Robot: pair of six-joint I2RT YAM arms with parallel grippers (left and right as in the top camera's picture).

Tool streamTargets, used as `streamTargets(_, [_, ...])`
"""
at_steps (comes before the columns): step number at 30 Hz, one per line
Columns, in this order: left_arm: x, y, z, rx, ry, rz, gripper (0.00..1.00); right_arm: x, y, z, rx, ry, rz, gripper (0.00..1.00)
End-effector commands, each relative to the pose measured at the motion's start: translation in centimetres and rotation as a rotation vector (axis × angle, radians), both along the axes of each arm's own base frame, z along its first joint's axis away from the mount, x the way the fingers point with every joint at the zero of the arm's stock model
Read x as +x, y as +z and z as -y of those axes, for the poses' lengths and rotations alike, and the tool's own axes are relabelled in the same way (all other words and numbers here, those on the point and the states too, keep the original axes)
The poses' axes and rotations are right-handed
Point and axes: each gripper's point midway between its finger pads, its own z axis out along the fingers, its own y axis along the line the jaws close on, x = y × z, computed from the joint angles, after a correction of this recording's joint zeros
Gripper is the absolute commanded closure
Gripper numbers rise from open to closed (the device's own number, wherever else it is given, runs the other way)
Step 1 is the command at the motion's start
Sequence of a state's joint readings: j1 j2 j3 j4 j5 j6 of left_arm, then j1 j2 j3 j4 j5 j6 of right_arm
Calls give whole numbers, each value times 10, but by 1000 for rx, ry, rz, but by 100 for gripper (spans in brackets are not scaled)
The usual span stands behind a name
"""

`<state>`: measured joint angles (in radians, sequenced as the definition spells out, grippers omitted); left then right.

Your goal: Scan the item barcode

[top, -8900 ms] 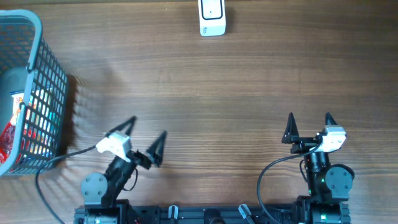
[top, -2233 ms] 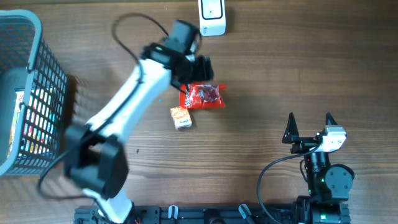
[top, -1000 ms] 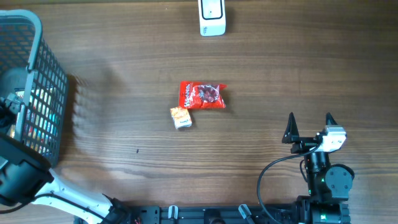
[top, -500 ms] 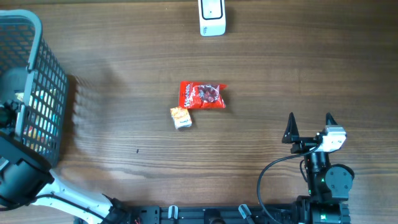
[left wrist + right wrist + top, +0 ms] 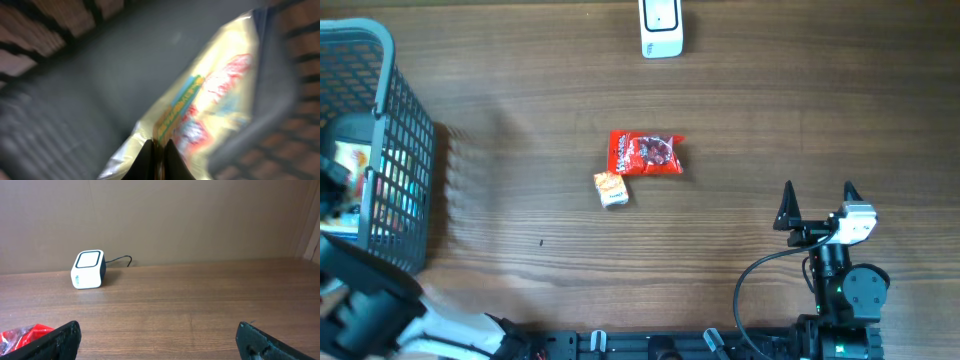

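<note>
So the left fingers [image 5: 159, 147] are down inside the basket [image 5: 415, 150] and pinched right together on the edge of a pale yellow packet [image 5: 215, 100], with basically no gap between them. The wrist view is pretty blurry: I can make out red and blue-green print on the packet but can't read a word of it, and no barcode shows up. The packet sits against the basket's dark inner wall, tilted, with mesh visible past it. From overhead you only catch a bit of pale and orange wrapper through the basket's top, plus some other colourful stuff behind the mesh that I can't identify. Out on the bench [image 5: 520, 110], well clear of the basket, there's a red packet [image 5: 645, 153] lying flat, and a small orange packet [image 5: 611, 188] touching the corner of it that's closer to the basket. The white scanner [image 5: 661, 27] is further from the basket again, up by the bench's far edge. The right fingers [image 5: 817, 200] are the furthest thing from the basket, spread wide apart, holding nothing and hanging over bare wood.
</note>
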<state>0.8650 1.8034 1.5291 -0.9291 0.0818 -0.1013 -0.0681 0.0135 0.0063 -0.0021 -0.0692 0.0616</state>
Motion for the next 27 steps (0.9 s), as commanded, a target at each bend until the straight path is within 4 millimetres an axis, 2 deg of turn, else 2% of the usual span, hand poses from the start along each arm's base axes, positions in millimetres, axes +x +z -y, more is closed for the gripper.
streamTargets(1, [6,113,1,220,1,226,96,0,2,2,-9,-13,8,0])
streamTargets(5, [-4,184,16,373,-7,369,96,0,2,2,-9,-13,8,0])
streamTargets(8, [-9,213,31,413,-29,444,94,0,1,2,-9,-13,8,0])
streamTargets(9, [-11,212,34,406,-29,438,61,0,2,2,-9,-13,8,0])
streamTargets(10, [-12,205,35,385,-29,417,21,0,1,2,-9,-13,8,0])
streamTargets(11, [-13,193,35,355,-32,384,0,0,1,2,-8,-13,8,0])
streamTargets(14, [-17,145,23,268,2,232,0,0,1,2,-9,-13,8,0])
streamTargets(16, [-16,93,15,153,13,105,0,0,1,2,-9,-13,8,0])
streamTargets(17, [-13,76,16,113,6,71,0,0,1,2,-9,-13,8,0])
streamTargets(19, [-3,42,23,34,-24,6,4,0,1,2,-9,-13,8,0])
streamTargets(22, [15,-9,42,-69,-94,-104,7,0,2,2,-9,-13,8,1])
streamTargets(25, [19,-43,53,-119,-124,-195,6,0,1,2,-9,-13,8,0])
streamTargets(27, [12,-64,58,-173,-123,-256,6,0,2,2,-9,-13,8,0])
